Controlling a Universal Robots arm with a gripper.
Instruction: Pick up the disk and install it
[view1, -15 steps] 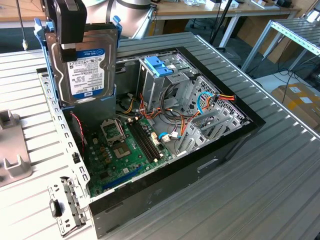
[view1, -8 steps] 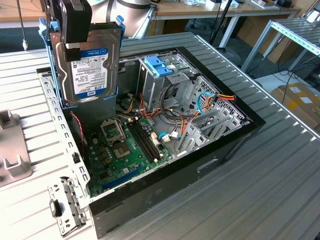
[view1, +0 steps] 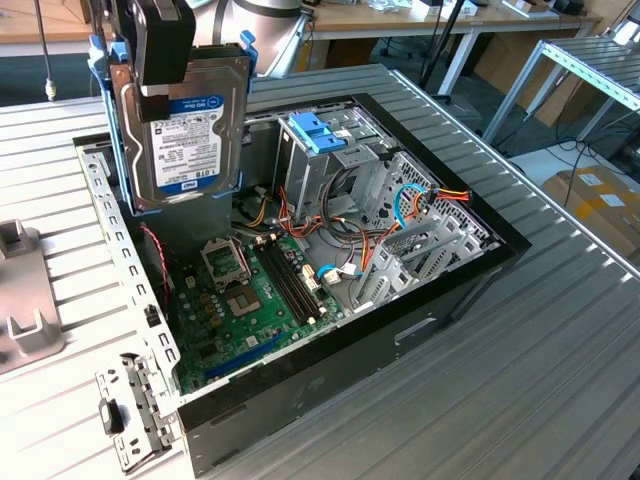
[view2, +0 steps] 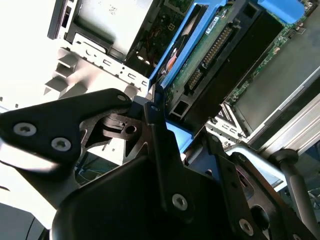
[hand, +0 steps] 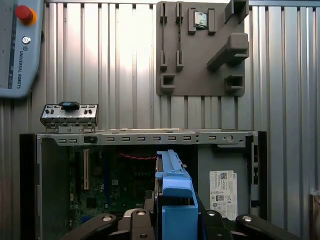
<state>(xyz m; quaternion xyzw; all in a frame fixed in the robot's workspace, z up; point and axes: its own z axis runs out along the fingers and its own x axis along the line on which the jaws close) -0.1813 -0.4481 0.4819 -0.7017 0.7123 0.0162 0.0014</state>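
"Logging item one, the disk (view1: 185, 130): how did it look?"
"Flat, rectangular, silver-grey metal, with a white-and-blue label on the broad face. A bright blue plastic carrier framed its long edges. In the second wrist view the disk (view2: 210, 55) showed a green circuit board and a dark connector strip."
"Where was it?"
"Off the table (view1: 560, 350), held upright in the air above the open computer case (view1: 400, 330), at the exterior view's left end, clear of the motherboard (view1: 250, 300). In the first wrist view the disk (hand: 172, 195) stood edge-on over the case interior."
"Item two, the gripper (view1: 165, 95)?"
"Black. Its fingers were clamped on the disk's upper end, and one overlapped the label's top."
"Other stock?"
"A blue latch piece (view1: 318, 130) sat atop the drive cage (view1: 300, 170) inside the case. A grey fixture plate (hand: 200, 50) lay on the table beside the case."
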